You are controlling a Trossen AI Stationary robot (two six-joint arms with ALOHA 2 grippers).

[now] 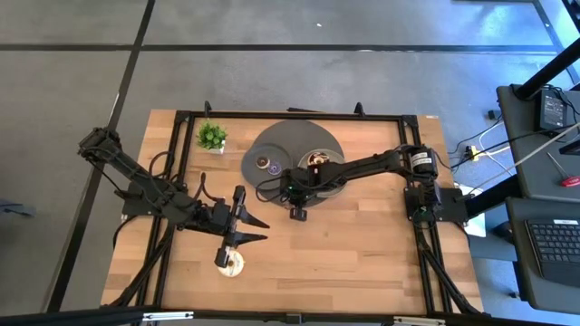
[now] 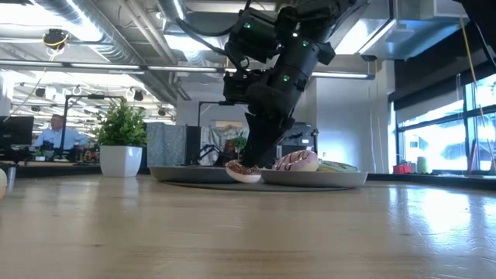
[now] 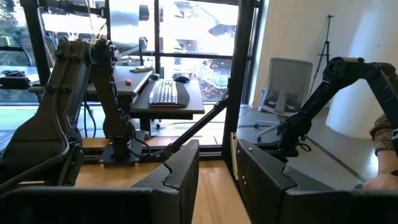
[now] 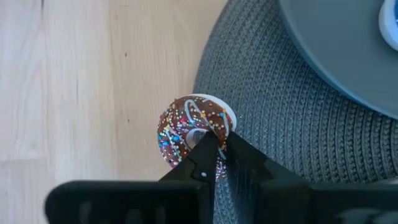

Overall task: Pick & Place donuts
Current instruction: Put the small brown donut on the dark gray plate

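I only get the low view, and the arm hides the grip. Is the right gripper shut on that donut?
Observer: Yes. The right gripper is shut on the chocolate donut, at the rim, by the mat edge.
Operator: Where's the left arm?
Observer: The left gripper is open, over the left of the table.
Operator: Anything near it?
Observer: A cream donut lies close by on the wood.

Your high view looks straight down on the whole table [image 1: 362,244]. Your low view sits at tabletop level, facing the room. Left wrist looks level across the room; right wrist hangs close above the mat [image 4: 292,124], shared with both.
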